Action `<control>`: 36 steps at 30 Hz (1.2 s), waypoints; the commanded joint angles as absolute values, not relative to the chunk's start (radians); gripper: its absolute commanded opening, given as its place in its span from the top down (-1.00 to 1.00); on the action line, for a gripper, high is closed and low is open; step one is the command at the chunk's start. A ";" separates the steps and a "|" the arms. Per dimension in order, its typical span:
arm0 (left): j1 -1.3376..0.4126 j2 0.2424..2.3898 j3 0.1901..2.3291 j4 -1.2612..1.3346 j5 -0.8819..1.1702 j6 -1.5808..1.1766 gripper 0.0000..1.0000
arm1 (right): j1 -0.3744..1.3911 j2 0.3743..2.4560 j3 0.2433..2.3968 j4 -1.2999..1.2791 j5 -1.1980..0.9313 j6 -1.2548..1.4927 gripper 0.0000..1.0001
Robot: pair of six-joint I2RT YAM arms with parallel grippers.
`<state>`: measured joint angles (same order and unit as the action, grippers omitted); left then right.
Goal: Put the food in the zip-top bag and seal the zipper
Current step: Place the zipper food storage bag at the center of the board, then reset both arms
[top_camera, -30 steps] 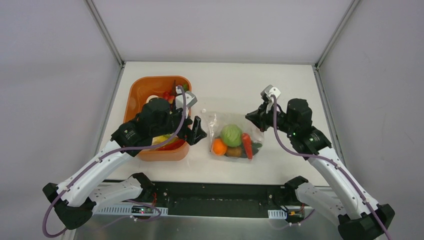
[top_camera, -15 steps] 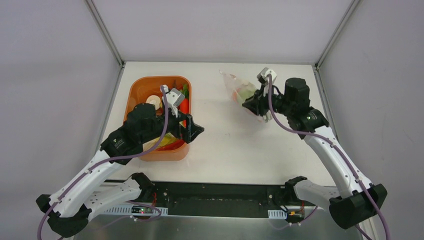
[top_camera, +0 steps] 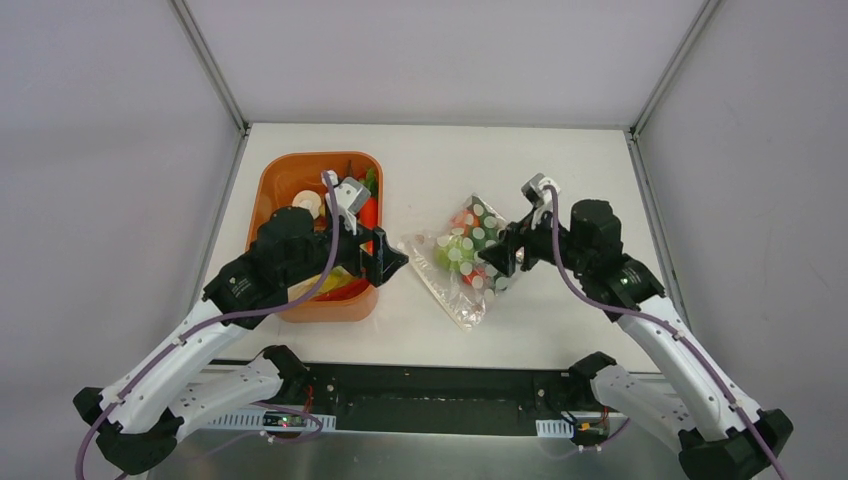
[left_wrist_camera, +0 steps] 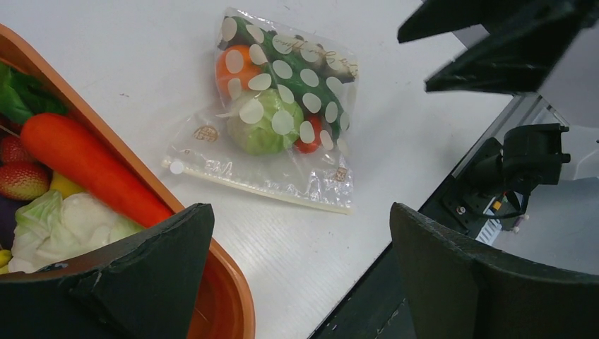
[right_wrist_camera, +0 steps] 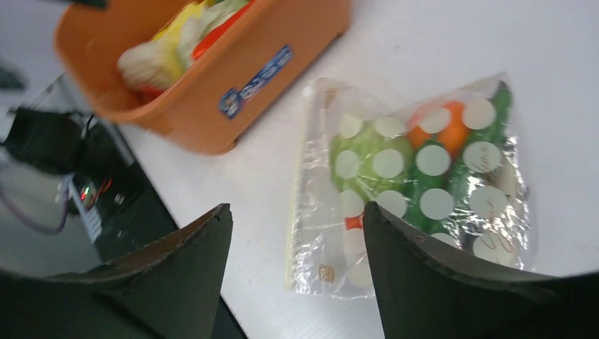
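Note:
The zip-top bag lies flat on the white table with its dotted side up, apart from both grippers. Inside it I see food: an orange ball, a green cabbage and a red piece. The zipper shows as a pale strip along the bag's edge towards the tub, and as the zipper in the right wrist view. My left gripper hangs open over the tub's rim, its jaws empty. My right gripper stands open above the bag's right part, nothing between its fingers.
The orange tub stands left of the bag under the left gripper; it holds more toy food, among it a carrot, a strawberry and a pale cabbage. The table's dark front edge runs close by.
The right gripper carried the bag up toward the back, brought it down again and let go; it now stands open. The bag lies dotted side up. The left arm stayed at the tub.

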<state>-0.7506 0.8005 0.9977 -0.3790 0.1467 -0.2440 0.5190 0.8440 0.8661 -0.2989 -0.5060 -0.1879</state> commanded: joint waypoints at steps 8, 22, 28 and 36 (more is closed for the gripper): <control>-0.741 0.753 0.984 -0.340 0.078 -0.280 -0.96 | 0.483 1.362 0.965 -0.196 -0.381 0.198 -0.37; -0.727 0.711 0.989 -0.506 -0.400 -0.349 -0.98 | 0.464 1.043 0.856 -0.102 0.080 0.144 -0.83; -0.542 0.707 1.034 -0.623 -0.456 -0.382 -0.98 | 0.317 0.918 0.811 -0.156 0.207 0.265 -0.99; -0.388 0.680 1.039 -0.721 -0.459 -0.515 -0.98 | 0.196 0.857 0.826 -0.221 0.121 0.359 -0.99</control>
